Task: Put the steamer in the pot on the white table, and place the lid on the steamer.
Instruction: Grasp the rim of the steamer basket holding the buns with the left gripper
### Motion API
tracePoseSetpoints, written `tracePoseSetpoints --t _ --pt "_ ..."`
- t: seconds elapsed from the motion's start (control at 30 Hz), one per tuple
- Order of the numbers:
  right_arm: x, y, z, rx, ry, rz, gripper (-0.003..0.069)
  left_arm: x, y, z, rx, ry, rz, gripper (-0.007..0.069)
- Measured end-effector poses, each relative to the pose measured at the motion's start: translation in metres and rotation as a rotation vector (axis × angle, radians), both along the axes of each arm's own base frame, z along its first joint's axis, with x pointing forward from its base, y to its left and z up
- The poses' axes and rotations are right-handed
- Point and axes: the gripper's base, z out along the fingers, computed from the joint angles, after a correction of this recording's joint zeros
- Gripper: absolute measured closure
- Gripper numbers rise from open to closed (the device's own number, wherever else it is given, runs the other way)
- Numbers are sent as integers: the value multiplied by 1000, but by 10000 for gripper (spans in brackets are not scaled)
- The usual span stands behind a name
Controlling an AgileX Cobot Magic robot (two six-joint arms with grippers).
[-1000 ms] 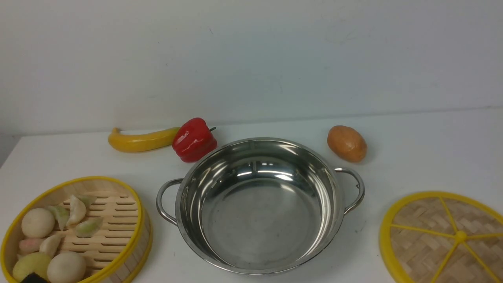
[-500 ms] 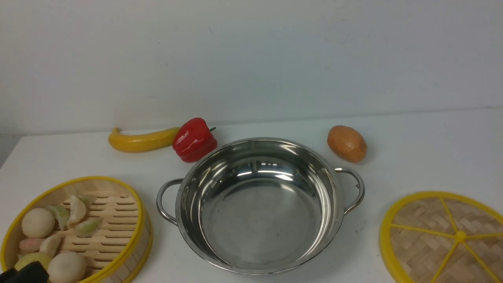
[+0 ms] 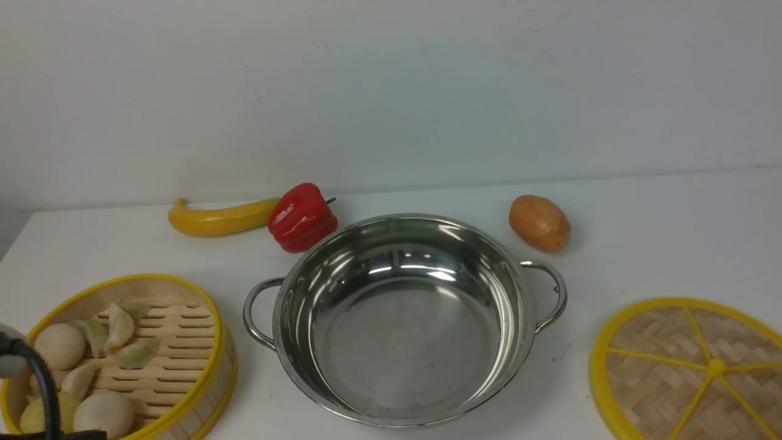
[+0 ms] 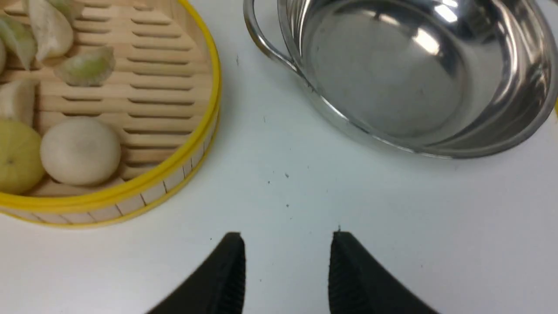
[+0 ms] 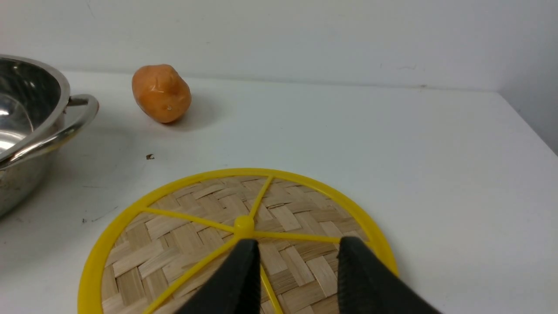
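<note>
Change since a second ago: your left arm [image 3: 9,360] has come further into the front view at the lower-left corner. Before, only a small black tip showed at the bottom edge; now a grey part and a black cable cross the near-left part of the steamer [image 3: 183,348]. Nothing else has shifted.

The steamer sits on the white table [image 3: 641,244] at the near left, beside the pot [image 3: 403,342] but apart from it, not yet inside. A round bun [image 3: 59,346] and pale green dumplings [image 3: 137,353] lie on its slatted floor.

The pot stands in the middle with nothing in it, one looped handle to each side.

The lid [image 3: 666,379] lies flat on the table at the near right, well apart from the steamer and partly cut by the frame edge.

Your left gripper [image 4: 286,244] has its jaws apart with nothing between them, over bare table between steamer and pot.

Your right gripper [image 5: 298,244] also stands with jaws parted and nothing held, over the lid just beside its centre knob [image 5: 244,224]. It does not touch the weave.

Behind the pot: a banana [image 3: 220,219] touching a red pepper [image 3: 301,218] at the left, a potato [image 3: 539,223] at the right.
</note>
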Motion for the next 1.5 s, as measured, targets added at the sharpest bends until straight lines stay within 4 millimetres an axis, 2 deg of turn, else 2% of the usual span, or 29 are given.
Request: tracePoseSetpoints --t 0.23,0.43,0.53,0.6,0.77,1.03,1.3,1.5 --pt "0 0 0 0 0 0 418 17 3 10 50 78 -56 253" --pt "0 0 0 0 0 0 418 32 4 16 47 163 -85 246" --pt "0 0 0 0 0 0 418 53 6 14 51 255 -117 246" --pt "0 0 0 0 0 0 418 58 7 14 55 272 -118 246" --pt "0 0 0 0 0 0 418 96 16 6 90 391 -105 246" --pt "0 0 0 0 0 0 418 147 20 -18 54 437 -105 246" --pt "0 0 0 0 0 0 418 184 24 -48 78 402 -125 246" --pt "0 0 0 0 0 0 418 198 24 -64 60 398 -136 246"
